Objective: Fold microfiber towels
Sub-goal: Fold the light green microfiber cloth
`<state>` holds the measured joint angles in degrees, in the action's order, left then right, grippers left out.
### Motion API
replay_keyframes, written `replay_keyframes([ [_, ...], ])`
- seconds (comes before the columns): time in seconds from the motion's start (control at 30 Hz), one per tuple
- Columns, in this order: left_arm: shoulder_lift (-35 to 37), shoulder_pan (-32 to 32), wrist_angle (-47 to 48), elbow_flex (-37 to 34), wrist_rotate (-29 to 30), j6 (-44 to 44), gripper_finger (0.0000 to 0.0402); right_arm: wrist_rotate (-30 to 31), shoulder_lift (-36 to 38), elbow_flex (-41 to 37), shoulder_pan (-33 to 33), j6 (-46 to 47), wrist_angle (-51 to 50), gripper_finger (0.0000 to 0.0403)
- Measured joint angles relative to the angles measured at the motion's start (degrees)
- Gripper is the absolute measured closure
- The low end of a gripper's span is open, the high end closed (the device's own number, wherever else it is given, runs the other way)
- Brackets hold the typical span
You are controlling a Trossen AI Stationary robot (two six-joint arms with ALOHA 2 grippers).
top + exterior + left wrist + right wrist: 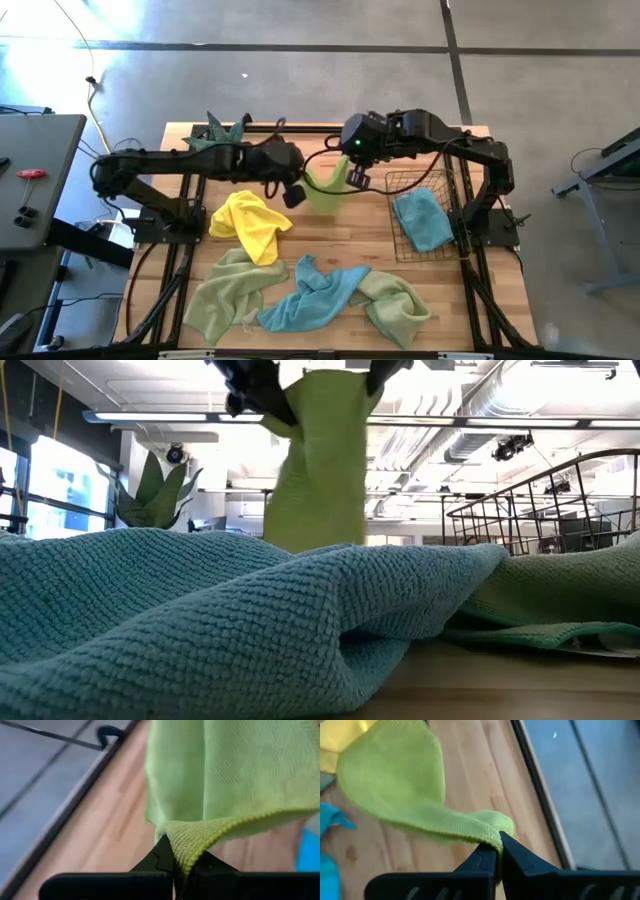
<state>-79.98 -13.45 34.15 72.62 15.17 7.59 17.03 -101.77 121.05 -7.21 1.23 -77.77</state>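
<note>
Your left gripper [174, 862] has its fingers [155, 857] pressed together on one hemmed corner of the lime green towel [327, 188]. Your right gripper [499, 851] pinches a second corner of the same towel between its fingers [517, 854] in the same way. Both grips sit right at the edge of the cloth, so treat them as shallow.

The towel hangs in the air between the two grippers, above the rear middle of the bench [330, 232], and drapes downward as a loose fold. In the low view its lower part drops behind the cloths in the foreground, so you cannot tell whether it touches the bench.

The step in hand appears to be spreading the towel for a fold. To do it well:

- Draw the two corners apart evenly until the top edge runs straight; stop before the hem strains at the fingers.
- Keep both grippers level, so the cloth hangs square.
- Lower the free edge onto bare wood, clear of the yellow towel [250, 224] lying just to the left.
- Lay the held edge over the free edge, matching corners, before you release.

The copper wire basket [420, 215] stands to the right with a light blue towel [422, 222] in it. Three more towels, two pale green and one blue, lie crumpled along the front of the bench.
</note>
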Motion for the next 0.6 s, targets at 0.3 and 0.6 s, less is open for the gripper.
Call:
replay_keyframes([
  [0.3,1.22,-6.68,0.42,0.00,13.42,-7.29,0.0401,3.86,-0.63,0.00,-6.54,3.30,7.58,0.0402],
  [0.6,3.38,-10.31,1.70,0.04,11.72,-12.38,0.0402,0.77,-3.68,0.00,-10.57,18.53,5.05,0.0402],
])
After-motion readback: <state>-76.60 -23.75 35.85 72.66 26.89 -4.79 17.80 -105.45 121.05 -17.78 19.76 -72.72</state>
